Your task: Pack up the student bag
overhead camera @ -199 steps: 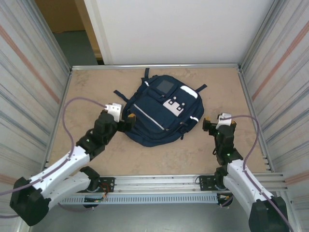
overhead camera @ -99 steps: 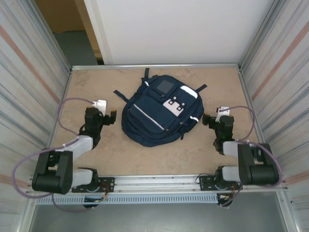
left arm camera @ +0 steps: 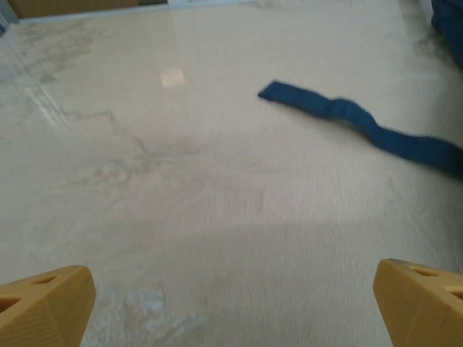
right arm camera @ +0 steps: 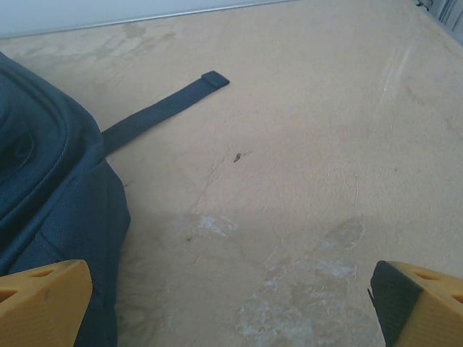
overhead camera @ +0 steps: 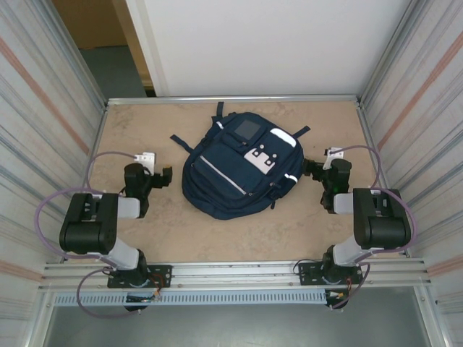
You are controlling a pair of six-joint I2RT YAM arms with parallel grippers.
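**Overhead view.** The student bag (overhead camera: pixel 242 170), navy with reflective stripes, a white front patch and a grey square panel, lies flat on the table (overhead camera: pixel 217 231), at its middle and toward the far edge. The 2 arms are folded low, 1 on each side of the bag. The left gripper (overhead camera: pixel 163 176) sits near the bag's left edge, apart from it, jaws spread wide and empty. The right gripper (overhead camera: pixel 311 170) sits just beside the bag's right edge, jaws likewise wide and empty.

**Left wrist view.** A blue strap (left arm camera: pixel 362 123) lies flat on the bare table beyond the yellow fingertips (left arm camera: pixel 51 300).

**Right wrist view.** The bag's side occupies the left; a dark strap (right arm camera: pixel 163 108) runs from it across the table.
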